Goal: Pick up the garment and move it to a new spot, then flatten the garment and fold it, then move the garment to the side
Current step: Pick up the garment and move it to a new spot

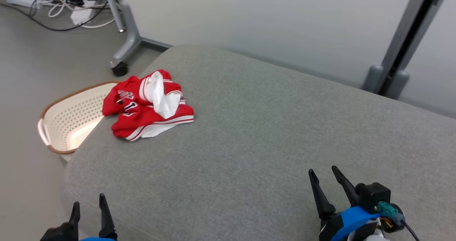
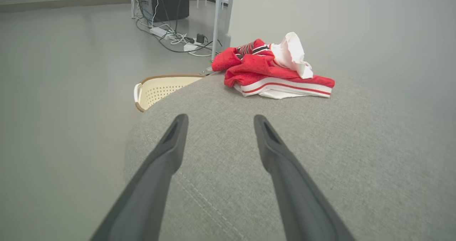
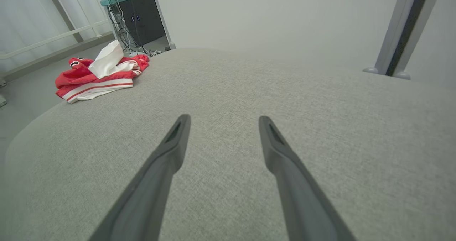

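Note:
The garment is a red and white jersey, crumpled in a heap near the far left corner of the grey cushioned surface. It lies ahead of the fingers in the left wrist view and far off to the left in the right wrist view. My left gripper stands open at the near left edge, well short of the garment, with nothing between its fingers. At the near right, my right gripper is open and empty too, hovering over bare fabric.
A cream perforated basket with a brown rim sits on the floor beside the surface's left edge, just under the garment. A grey wheeled stand leg and a tangle of cables lie beyond it. A grey post rises at the far right.

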You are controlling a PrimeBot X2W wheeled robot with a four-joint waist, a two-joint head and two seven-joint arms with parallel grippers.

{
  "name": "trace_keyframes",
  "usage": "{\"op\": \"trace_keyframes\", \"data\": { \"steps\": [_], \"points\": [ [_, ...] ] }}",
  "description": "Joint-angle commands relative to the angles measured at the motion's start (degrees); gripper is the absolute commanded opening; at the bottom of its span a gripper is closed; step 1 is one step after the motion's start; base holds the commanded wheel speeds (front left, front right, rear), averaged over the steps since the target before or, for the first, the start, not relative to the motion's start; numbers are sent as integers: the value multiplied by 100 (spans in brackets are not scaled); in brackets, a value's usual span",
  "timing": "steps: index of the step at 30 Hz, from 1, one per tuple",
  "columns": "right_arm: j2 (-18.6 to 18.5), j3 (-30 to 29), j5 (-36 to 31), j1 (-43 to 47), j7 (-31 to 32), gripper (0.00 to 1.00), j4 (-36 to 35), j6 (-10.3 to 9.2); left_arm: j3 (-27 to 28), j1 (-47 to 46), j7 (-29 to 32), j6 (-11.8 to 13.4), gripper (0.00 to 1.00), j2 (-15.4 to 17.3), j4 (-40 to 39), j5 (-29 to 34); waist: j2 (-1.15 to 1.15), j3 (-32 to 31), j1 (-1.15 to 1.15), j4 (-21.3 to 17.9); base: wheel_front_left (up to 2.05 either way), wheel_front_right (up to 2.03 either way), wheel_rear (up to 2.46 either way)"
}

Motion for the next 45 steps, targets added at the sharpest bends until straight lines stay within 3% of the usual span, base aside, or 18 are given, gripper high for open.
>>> {"op": "trace_keyframes", "data": {
  "steps": [1, 8, 15, 24, 34, 43, 44, 45],
  "points": [
    [-20, -16, 61, -64, -17, 100, 15, 0, 54, 38, -1, 5, 100, -11, -1, -32, 0, 145, 0, 227, 0, 0, 0],
    [-19, 49, 46, -123, -17, 100, 49, 0, 192, 61, -1, -49, 100, -9, 40, -108, 0, 195, 0, 358, 0, 0, 0],
    [-20, 94, -145, -313, -17, 100, -34, 0, 437, -547, -1, -218, 100, 53, 317, -134, 0, 532, 0, 72, 0, 0, 0],
    [-18, 43, -479, -727, -17, 100, -298, 0, 454, -2185, -1, -449, 100, 852, 1118, -346, 0, 1259, 0, -511, 0, 0, 0],
    [-22, -1, -683, -1126, -15, 100, -541, 0, -739, -3528, 241, -447, 100, 1820, 2142, -1434, 0, 2069, 0, -1057, 0, 0, 0],
    [-50, -65, -776, -1211, -2, 100, -561, -4, -1039, -3987, 590, -449, 100, 2070, 3381, -1955, 0, 2381, 0, -1397, 0, 0, 0],
    [-49, -60, -795, -1205, -2, 100, -552, -4, -1073, -4019, 597, -449, 91, 2022, 3478, -1974, 0, 2380, 0, -1412, 0, 0, 0],
    [-50, -61, -802, -1197, -2, 100, -534, -4, -1104, -4046, 548, -449, 17, 1993, 3549, -1997, 0, 2364, 0, -1420, 0, 0, 0]
  ]
}}
